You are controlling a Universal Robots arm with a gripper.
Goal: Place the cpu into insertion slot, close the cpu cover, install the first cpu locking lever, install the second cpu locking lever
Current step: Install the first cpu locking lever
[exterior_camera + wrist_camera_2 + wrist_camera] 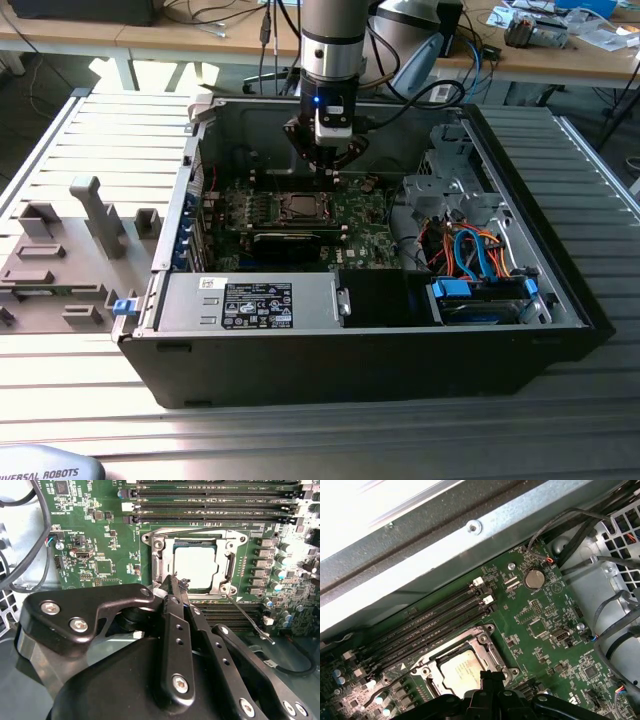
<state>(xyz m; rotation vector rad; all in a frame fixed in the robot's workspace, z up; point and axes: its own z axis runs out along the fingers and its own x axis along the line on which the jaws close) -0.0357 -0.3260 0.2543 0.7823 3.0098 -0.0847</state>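
The cpu [196,567] lies flat in the insertion slot [159,565] on the green board, its silver top showing through the window of the cpu cover [195,536], which lies down over it. In the first wrist view the cpu [461,672] and the cpu cover [482,641] sit just beyond my fingers. My gripper [176,584] is shut, its tips above the socket's edge, clear of the frame. One thin locking lever [250,620] sticks out slantwise from a socket corner, unlatched. From the exterior view my gripper [328,176] hangs just behind the insertion slot [298,208].
The open computer case [180,240] walls in the board. Memory slots [210,505] run along one side of the socket, and a long black card [288,242] lies on the other. Cables [470,250] and a drive cage fill the exterior view's right. Grey fixtures [95,215] stand outside the case.
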